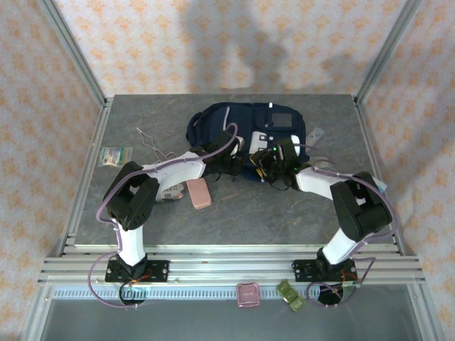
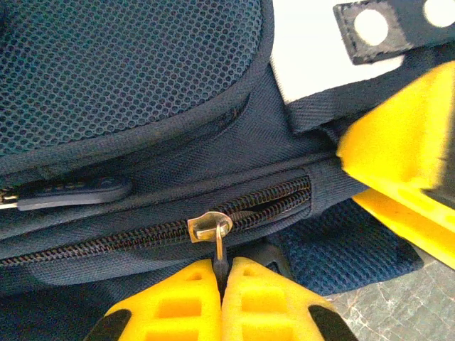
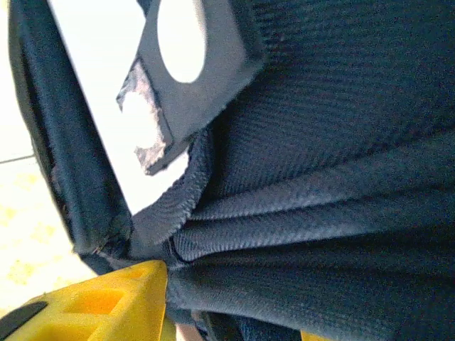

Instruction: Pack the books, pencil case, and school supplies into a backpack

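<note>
The left pincer point(image 2: 220, 278) is closed on the metal zip tab point(image 2: 217, 245), its two yellow fingers pressed together around it. The tab hangs straight down from the slider into the pincer. The zip point(image 2: 142, 238) runs side to side across the backpack point(image 2: 128, 78), and its teeth are parted just right of the slider. Navy mesh padding lies above the zip. To the right of the slider another yellow finger point(image 2: 398, 145) presses against the backpack, next to a woven strap point(image 2: 316, 106).

From the right wrist, the right pincer point(image 3: 206, 321) sits at the lower edge of bunched navy cloth. One yellow finger shows at the lower left, touching a fold. I cannot tell whether the pincer is gripping the cloth or is open.

From overhead, the backpack lies flat on the bench point(image 1: 234, 213), its long axis running left to right and its patched front pocket facing up. Both pincers meet at its near edge, the left one to the left of the right. The pink pencil case point(image 1: 198, 193) lies just near-left of the backpack, its long axis running near to far. Clear packets point(image 1: 318, 135) lie beside the backpack's right end. A thin wire point(image 1: 151, 142) and a greenish-white flat packet point(image 1: 115, 156) lie well to its left.
</note>
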Tool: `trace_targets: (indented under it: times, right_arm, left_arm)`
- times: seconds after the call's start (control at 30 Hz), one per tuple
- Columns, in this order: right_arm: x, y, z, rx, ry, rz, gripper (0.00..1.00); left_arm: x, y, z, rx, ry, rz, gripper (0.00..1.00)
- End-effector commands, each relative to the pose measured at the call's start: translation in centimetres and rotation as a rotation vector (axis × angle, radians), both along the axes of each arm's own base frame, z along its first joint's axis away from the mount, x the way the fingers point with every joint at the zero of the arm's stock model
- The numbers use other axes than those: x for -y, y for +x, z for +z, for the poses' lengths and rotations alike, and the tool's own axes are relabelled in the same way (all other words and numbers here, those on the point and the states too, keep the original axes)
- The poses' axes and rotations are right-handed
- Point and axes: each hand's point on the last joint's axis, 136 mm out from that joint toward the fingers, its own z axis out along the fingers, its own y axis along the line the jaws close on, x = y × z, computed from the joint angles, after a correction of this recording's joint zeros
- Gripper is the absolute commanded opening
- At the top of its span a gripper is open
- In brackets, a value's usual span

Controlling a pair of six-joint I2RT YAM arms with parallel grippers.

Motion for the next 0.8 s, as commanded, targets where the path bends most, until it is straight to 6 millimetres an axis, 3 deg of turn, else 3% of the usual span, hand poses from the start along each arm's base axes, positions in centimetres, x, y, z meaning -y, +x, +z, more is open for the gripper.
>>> trace_targets:
  times: [0.0,0.03,0.13,0.3,0.47,0.67,0.77]
  right_arm:
    - [0.1,1.6,-0.5,-0.040,0.053,-0.105,0.49]
    - [0.3,1.7,-0.8,-0.048,0.053,-0.123,0.47]
    - [1.2,2.0,-1.7,-0.061,0.021,-0.178,0.28]
    - [2.2,2.1,-1.6,-0.042,-0.022,-0.189,0.00]
    - [3.1,1.8,-0.1,0.017,-0.060,-0.179,0.00]
    - [5.2,1.7,1.8,0.090,-0.117,-0.192,0.00]
    - [6.2,2.6,2.5,0.112,-0.164,-0.176,0.00]
  left_arm:
    - [-0.3,0.5,2.5,0.089,0.015,0.017,0.00]
    - [-0.5,0.7,2.4,0.091,0.031,0.028,0.00]
    - [-1.1,1.0,1.9,0.099,0.068,0.049,0.00]
    - [-4.0,1.7,1.4,0.137,0.193,0.137,0.00]
    - [-7.6,2.4,1.6,0.160,0.275,0.224,0.00]
    - [-13.5,3.8,2.6,0.167,0.281,0.361,0.00]
    - [-14.1,3.8,3.4,0.170,0.263,0.356,0.00]
